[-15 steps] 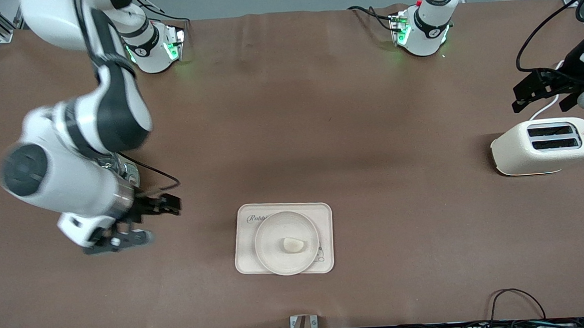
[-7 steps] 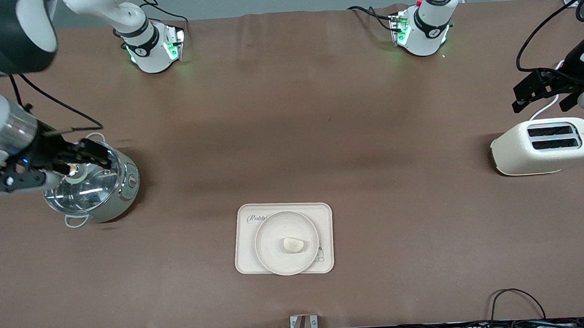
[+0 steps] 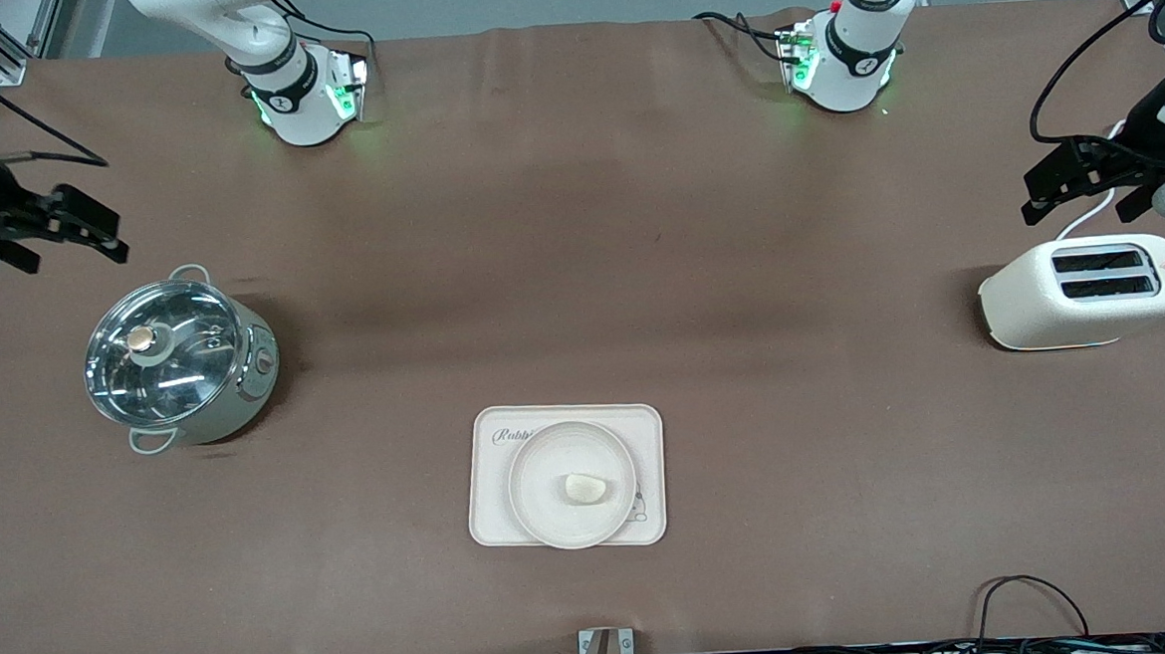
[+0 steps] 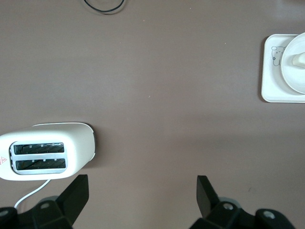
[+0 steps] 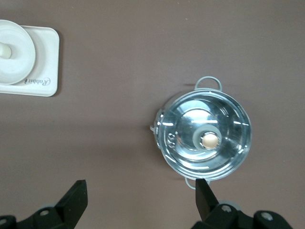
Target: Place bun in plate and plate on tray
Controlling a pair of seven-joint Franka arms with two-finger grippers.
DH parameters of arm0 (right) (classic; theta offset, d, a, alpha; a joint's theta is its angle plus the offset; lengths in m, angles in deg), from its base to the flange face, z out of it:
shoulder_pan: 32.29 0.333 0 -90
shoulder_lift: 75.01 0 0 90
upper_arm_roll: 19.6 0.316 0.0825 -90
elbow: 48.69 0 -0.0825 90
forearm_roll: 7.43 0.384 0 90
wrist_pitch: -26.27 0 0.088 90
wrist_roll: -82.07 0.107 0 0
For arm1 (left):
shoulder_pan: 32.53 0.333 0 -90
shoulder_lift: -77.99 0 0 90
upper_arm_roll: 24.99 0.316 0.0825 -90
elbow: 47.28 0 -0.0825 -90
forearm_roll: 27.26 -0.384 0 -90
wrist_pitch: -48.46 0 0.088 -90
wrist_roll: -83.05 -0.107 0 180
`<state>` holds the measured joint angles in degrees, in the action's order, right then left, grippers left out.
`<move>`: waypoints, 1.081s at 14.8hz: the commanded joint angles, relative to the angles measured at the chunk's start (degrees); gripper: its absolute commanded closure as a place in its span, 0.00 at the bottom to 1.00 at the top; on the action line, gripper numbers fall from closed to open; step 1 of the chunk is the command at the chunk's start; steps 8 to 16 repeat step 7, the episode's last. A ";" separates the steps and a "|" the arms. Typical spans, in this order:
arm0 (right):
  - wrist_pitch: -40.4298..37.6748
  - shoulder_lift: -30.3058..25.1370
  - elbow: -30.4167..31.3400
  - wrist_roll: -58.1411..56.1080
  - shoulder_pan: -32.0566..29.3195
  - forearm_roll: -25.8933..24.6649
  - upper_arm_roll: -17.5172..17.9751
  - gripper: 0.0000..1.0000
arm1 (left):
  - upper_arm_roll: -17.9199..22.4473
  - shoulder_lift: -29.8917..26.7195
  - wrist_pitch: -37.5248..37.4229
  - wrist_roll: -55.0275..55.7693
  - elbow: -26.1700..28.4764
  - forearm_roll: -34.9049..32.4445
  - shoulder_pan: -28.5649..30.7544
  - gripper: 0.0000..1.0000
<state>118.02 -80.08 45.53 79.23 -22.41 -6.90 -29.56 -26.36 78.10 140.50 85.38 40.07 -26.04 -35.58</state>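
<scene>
**Bun on plate, plate on tray, both arms hanging at the table's ends**

The tray (image 3: 565,475) lies flat on the brown table (image 3: 579,267), toward the front camera's edge and about midway between the two ends. The round plate (image 3: 572,484) sits on it, covering most of its middle; the "Rabbit" script shows at one corner and the small rabbit drawing peeks out past the rim at another. The bun (image 3: 586,487) rests inside the plate, close to its centre, lying on its side.

The right gripper (image 3: 59,228) hangs in the air at the right arm's end of the table, over bare cloth beside the steel pot (image 3: 178,362). Its fingers (image 5: 76,198) are spread wide with nothing between them. The pot stands with its glass lid (image 5: 204,140) on, knob in the middle, well apart from the tray.

The left gripper (image 3: 1073,178) hangs at the left arm's end, over the cloth just beside the cream toaster (image 3: 1084,292). Its fingers (image 4: 78,193) are likewise parted and empty. The toaster shows two slots on top, with a white cord trailing from it. From each wrist view the tray and plate appear at the frame's edge, well apart from both grippers.
</scene>
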 commanded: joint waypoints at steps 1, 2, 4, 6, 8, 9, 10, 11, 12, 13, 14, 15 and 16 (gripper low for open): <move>0.09 -2.06 2.55 -3.13 -3.11 -0.88 1.44 0.00 | 0.23 0.15 -0.98 -1.10 -0.87 -0.26 -0.11 0.00; 0.09 -2.06 2.47 -3.05 -3.11 -0.87 1.44 0.00 | 0.23 0.15 -0.98 -1.10 -0.87 -0.26 -0.11 0.00; 0.09 -2.06 2.38 -3.05 -3.20 -0.70 1.44 0.00 | 0.23 0.15 -0.89 -1.10 -0.87 -0.26 -0.11 0.00; -0.26 -1.97 2.20 -2.97 -2.85 -0.70 1.43 0.00 | 0.23 0.24 -0.98 -1.45 -1.04 -0.34 -0.03 0.00; -0.61 -1.97 2.11 -2.79 -2.76 -0.70 1.44 0.00 | 0.32 0.24 -0.89 -1.36 -1.13 -0.78 -0.20 0.00; -0.61 -1.97 2.11 -2.79 -2.76 -0.70 1.44 0.00 | 0.32 0.24 -0.89 -1.36 -1.13 -0.78 -0.20 0.00; -0.61 -1.97 2.11 -2.79 -2.76 -0.70 1.44 0.00 | 0.32 0.24 -0.89 -1.36 -1.13 -0.78 -0.20 0.00; -0.61 -1.97 2.11 -2.79 -2.76 -0.70 1.44 0.00 | 0.32 0.24 -0.89 -1.36 -1.13 -0.78 -0.20 0.00; -0.61 -1.97 2.11 -2.79 -2.76 -0.70 1.44 0.00 | 0.32 0.24 -0.89 -1.36 -1.13 -0.78 -0.20 0.00; -0.61 -1.97 2.11 -2.79 -2.76 -0.70 1.44 0.00 | 0.32 0.24 -0.89 -1.36 -1.13 -0.78 -0.20 0.00; -0.61 -1.97 2.11 -2.79 -2.76 -0.70 1.44 0.00 | 0.32 0.24 -0.89 -1.36 -1.13 -0.78 -0.20 0.00; -0.61 -1.97 2.11 -2.79 -2.76 -0.70 1.44 0.00 | 0.32 0.24 -0.89 -1.36 -1.13 -0.78 -0.20 0.00; -0.61 -1.97 2.11 -2.79 -2.76 -0.70 1.44 0.00 | 0.32 0.24 -0.89 -1.36 -1.13 -0.78 -0.20 0.00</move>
